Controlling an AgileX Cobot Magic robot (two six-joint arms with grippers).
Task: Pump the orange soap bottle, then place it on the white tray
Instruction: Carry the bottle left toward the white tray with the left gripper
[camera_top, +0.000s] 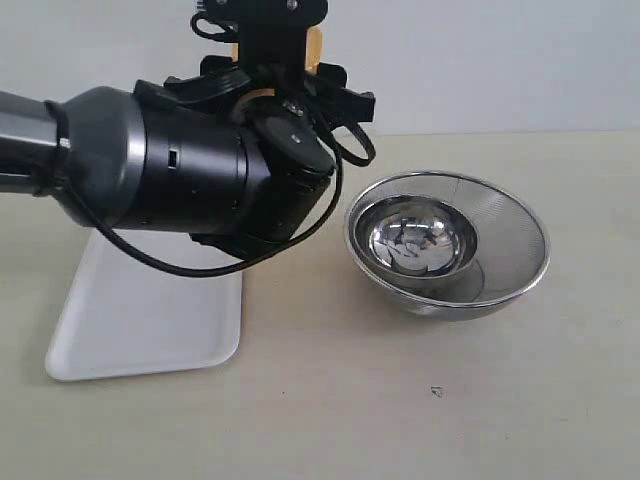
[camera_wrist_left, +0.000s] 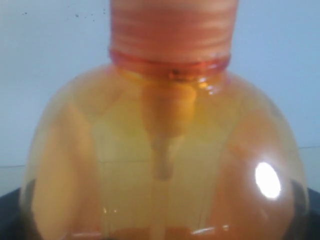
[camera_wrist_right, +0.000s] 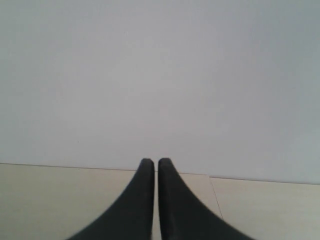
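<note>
Got the left claw (camera_top: 275, 70) clamped round the orange soap bottle (camera_wrist_left: 165, 150), far side of the counter (camera_top: 400, 420). Seeing the right claw (camera_wrist_right: 156, 162) pinched together, idle. Can't tell if pumped yet. Next, probably: haul it near-left over the rim of the white tray (camera_top: 130, 320), clear of the steel bowls (camera_top: 445, 245) on the right.

The light is bright and even, with only a faint shadow under the steel bowl (camera_top: 420, 240), whose inside mirrors bright patches. My left wrist camera sits so close to the bottle (camera_wrist_left: 165, 165) that it blurs, with one white glare spot. My right fingers (camera_wrist_right: 145, 200) look soft-edged.
</note>
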